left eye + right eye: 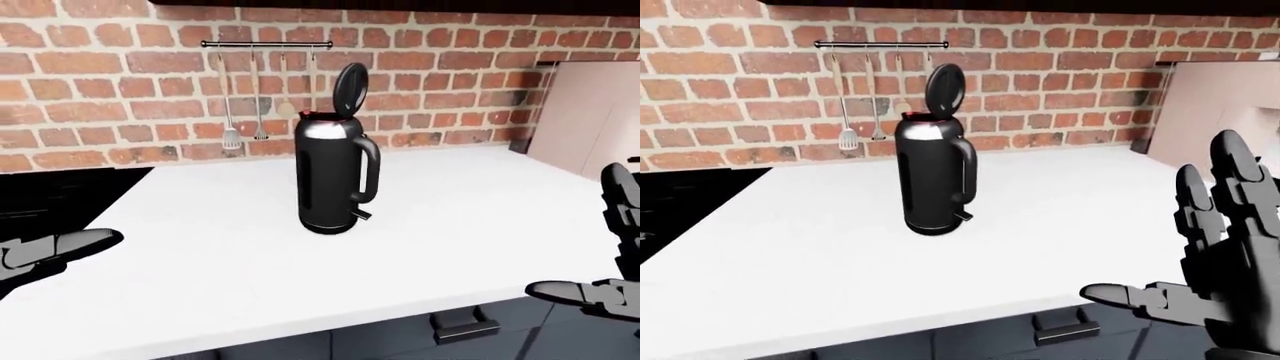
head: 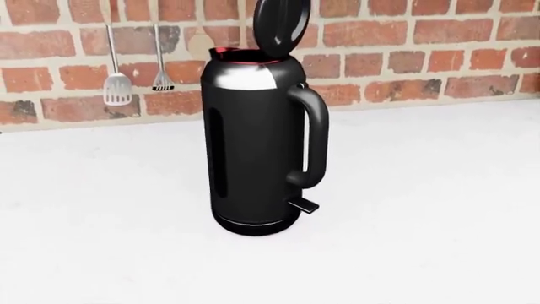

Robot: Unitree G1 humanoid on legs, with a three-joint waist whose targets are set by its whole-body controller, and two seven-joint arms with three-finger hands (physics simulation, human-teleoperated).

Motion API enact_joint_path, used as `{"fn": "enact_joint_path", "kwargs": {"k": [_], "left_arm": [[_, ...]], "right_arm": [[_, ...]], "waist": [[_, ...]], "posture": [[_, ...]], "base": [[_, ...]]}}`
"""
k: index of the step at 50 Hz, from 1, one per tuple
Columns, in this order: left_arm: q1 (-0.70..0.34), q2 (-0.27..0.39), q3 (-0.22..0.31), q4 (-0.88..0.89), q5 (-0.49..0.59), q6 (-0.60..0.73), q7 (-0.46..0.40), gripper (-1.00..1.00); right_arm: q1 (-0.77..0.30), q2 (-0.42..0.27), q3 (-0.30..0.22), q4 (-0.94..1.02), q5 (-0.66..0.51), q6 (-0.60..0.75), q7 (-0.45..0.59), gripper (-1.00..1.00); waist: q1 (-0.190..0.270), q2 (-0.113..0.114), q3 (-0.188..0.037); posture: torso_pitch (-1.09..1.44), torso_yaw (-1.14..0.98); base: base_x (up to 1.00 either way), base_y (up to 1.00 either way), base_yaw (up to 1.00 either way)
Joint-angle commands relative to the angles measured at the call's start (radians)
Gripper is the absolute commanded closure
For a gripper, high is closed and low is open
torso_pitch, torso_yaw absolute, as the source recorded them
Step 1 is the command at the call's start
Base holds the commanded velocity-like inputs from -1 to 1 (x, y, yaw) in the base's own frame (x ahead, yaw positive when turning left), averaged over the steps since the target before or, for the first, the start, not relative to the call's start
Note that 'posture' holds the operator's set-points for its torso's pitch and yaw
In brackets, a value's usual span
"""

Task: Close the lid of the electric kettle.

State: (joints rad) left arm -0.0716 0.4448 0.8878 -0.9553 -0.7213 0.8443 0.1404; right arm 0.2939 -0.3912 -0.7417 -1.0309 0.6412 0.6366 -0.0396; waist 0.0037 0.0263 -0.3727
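A tall black electric kettle (image 2: 253,145) with a silver shoulder stands upright on the white counter (image 2: 439,209), its handle (image 2: 312,136) to the right. Its round lid (image 2: 281,22) is hinged up, standing nearly vertical above the red-rimmed mouth. My right hand (image 1: 1215,255) hangs at the right edge of the right-eye view, fingers spread and open, well short of the kettle and holding nothing. My left hand (image 1: 55,251) shows at the lower left of the left-eye view, fingers extended, also far from the kettle.
A brick wall (image 1: 120,82) rises above the counter, with a rail (image 1: 265,45) carrying a spatula (image 2: 116,85) and other utensils left of the kettle. A dark stove surface (image 1: 60,199) lies at the left. A pale board (image 1: 590,120) leans at the right. Cabinet handle (image 1: 460,326) below the counter edge.
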Motion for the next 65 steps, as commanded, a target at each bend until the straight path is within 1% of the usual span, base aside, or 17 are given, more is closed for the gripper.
{"fn": "enact_joint_path", "kwargs": {"k": [1,8,11,14,16,21,24,31,38,39,40,41,46,49,52,59,65], "left_arm": [[-0.017,0.015,0.004,-0.011,-0.004,-0.02,-0.003,-1.0],[-0.018,0.02,0.008,-0.01,-0.012,-0.016,0.0,-1.0],[-0.018,0.022,0.007,-0.01,-0.013,-0.014,0.002,-1.0],[-0.02,0.023,0.008,-0.01,-0.018,-0.013,0.005,-1.0],[-0.019,0.023,0.006,-0.008,-0.016,-0.016,0.003,-1.0],[-0.012,0.027,0.021,-0.011,-0.034,-0.014,0.003,-1.0],[-0.01,0.021,0.008,-0.012,-0.024,-0.02,0.001,-1.0],[-0.015,0.021,0.01,-0.018,-0.032,-0.01,0.001,-1.0],[-0.016,0.019,-0.002,-0.021,-0.03,-0.014,0.005,-1.0],[-0.015,0.018,-0.006,-0.021,-0.025,-0.017,0.003,-1.0],[-0.014,0.016,-0.007,-0.021,-0.022,-0.019,0.001,-1.0],[-0.016,0.015,-0.008,-0.018,-0.02,-0.021,-0.001,-1.0],[-0.015,0.01,-0.011,-0.003,-0.007,-0.034,-0.014,-1.0],[-0.015,0.007,-0.016,0.004,0.004,-0.041,-0.02,-1.0],[-0.017,0.006,-0.017,0.007,0.007,-0.042,-0.022,-1.0],[-0.017,0.007,-0.013,0.007,0.001,-0.04,-0.019,-1.0],[-0.015,0.004,-0.015,0.008,0.003,-0.041,-0.022,-1.0]], "right_arm": [[-0.016,-0.003,-0.005,-0.016,-0.033,-0.01,0.003,-1.0],[-0.039,0.009,0.01,-0.016,-0.119,0.042,0.026,-1.0],[-0.057,0.016,0.041,-0.016,-0.186,0.059,0.072,-1.0],[-0.091,-0.01,0.041,-0.016,-0.215,0.105,0.095,-1.0],[-0.112,-0.012,0.076,-0.016,-0.327,0.136,0.167,-1.0],[-0.155,0.006,0.095,-0.016,-0.548,0.182,0.374,-1.0],[-0.197,0.023,0.111,-0.016,-0.677,0.197,0.485,-1.0],[-0.365,0.043,0.128,-0.016,-1.01,0.275,0.813,-1.0],[-0.523,0.029,0.209,-0.016,-1.381,0.325,1.164,-1.0],[-0.518,0.013,0.243,-0.016,-1.437,0.325,1.214,-1.0],[-0.545,0.022,0.25,-0.016,-1.47,0.33,1.245,-1.0],[-0.541,-0.006,0.28,-0.016,-1.507,0.325,1.265,-1.0],[-0.575,-0.068,0.38,0.031,-1.6,0.327,1.313,-1.0],[-0.616,-0.077,0.407,0.088,-1.639,0.29,1.348,-1.0],[-0.674,-0.097,0.419,0.134,-1.677,0.267,1.397,-1.0],[-0.728,-0.105,0.433,0.211,-1.731,0.168,1.481,-1.0],[-0.747,-0.09,0.451,0.288,-1.752,0.072,1.487,-1.0]], "waist": [[0.001,0.001,0.014],[0.003,0.0,0.015],[0.004,0.0,0.015],[0.004,0.001,0.015],[0.004,0.001,0.016],[0.004,0.001,0.016],[0.004,0.003,0.016],[0.002,0.01,0.015],[-0.004,0.019,0.014],[-0.004,0.02,0.014],[-0.005,0.021,0.014],[-0.005,0.022,0.014],[-0.009,0.028,0.013],[-0.014,0.033,0.013],[-0.018,0.036,0.013],[-0.024,0.043,0.016],[-0.028,0.047,0.018]], "posture": [[-0.59,0.0],[-0.59,0.0],[-0.59,0.0],[-0.59,0.0],[-0.59,0.0],[-0.59,0.0],[-0.59,0.0],[-0.59,0.0],[-0.59,0.0],[-0.59,0.0],[-0.59,0.0],[-0.59,0.0],[-0.59,0.0],[-0.59,0.0],[-0.59,0.0],[-0.59,0.0],[-0.59,0.0]], "base": [[0.0,0.0,0.0],[0.0,0.0,0.0],[0.0,0.0,0.0],[0.0,0.0,0.0],[0.0,0.0,0.0],[0.0,0.0,0.0],[0.0,0.0,0.0],[0.0,0.0,0.0],[0.0,0.0,0.0],[0.0,0.0,0.0],[0.0,0.0,0.0],[0.0,0.0,0.0],[0.0,0.0,0.0],[0.0,0.0,0.0],[0.0,0.0,0.0],[0.0,0.0,0.0],[0.0,0.0,0.0]]}}
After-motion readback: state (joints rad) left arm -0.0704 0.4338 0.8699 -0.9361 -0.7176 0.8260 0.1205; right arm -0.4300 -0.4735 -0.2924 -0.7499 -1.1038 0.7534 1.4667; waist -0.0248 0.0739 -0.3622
